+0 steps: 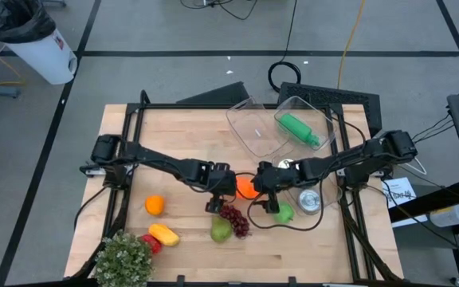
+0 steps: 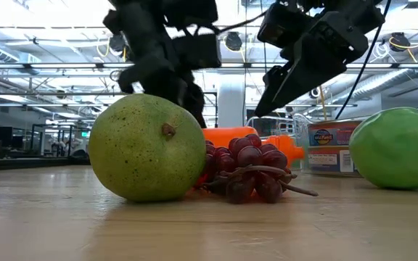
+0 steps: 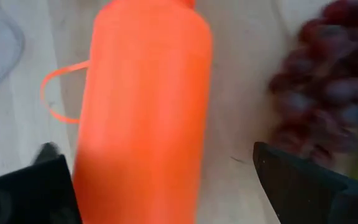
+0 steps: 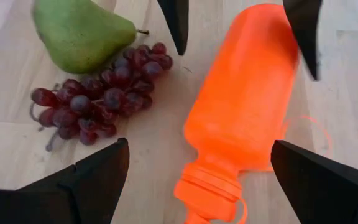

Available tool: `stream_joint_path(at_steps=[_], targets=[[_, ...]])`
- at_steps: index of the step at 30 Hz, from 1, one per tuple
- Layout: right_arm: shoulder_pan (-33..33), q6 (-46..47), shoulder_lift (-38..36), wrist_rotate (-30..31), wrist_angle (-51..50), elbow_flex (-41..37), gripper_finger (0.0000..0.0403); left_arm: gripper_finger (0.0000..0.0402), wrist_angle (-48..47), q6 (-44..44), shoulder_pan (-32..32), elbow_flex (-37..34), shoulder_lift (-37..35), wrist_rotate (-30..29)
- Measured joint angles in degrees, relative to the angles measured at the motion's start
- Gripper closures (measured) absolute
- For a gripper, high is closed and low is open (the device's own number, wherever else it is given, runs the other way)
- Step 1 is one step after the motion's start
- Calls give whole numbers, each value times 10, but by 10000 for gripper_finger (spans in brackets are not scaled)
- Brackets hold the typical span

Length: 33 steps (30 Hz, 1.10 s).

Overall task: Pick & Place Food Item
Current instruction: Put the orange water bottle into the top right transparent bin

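Note:
An orange plastic bottle [image 1: 246, 188] lies on its side on the wooden table [image 1: 190, 135], its cap end [image 4: 207, 186] toward my right gripper. My left gripper [image 1: 228, 185] is open above its base end. In the left wrist view the fingers stand on either side of the bottle [image 3: 145, 112]. My right gripper [image 1: 263, 185] is open over the cap end, with a finger on each side of the bottle [image 4: 241, 106]. I cannot see either gripper touching it. A bunch of red grapes [image 1: 234, 218] and a green pear [image 1: 220, 231] lie just toward the near edge.
A green fruit [image 1: 282, 212] and a tin can [image 1: 309, 201] sit right of the grapes. Two clear tubs [image 1: 255, 126] stand at the far side; one holds a green bottle [image 1: 300, 129]. An orange [image 1: 154, 205], a yellow fruit [image 1: 164, 234] and a small plant [image 1: 123, 259] are at the near left.

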Motion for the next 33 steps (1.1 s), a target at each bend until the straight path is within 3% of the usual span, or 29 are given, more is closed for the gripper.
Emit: stream_joint_path(at_steps=[18, 24, 33], targets=[[-1, -30, 0, 2, -5, 0, 30, 143, 20, -16, 32, 0, 33, 1], [-4, -81, 2, 74, -25, -1, 30, 144, 19, -24, 32, 0, 33, 1], [-53, -95, 58, 77, -14, -1, 30, 145, 16, -24, 32, 0, 33, 1]])
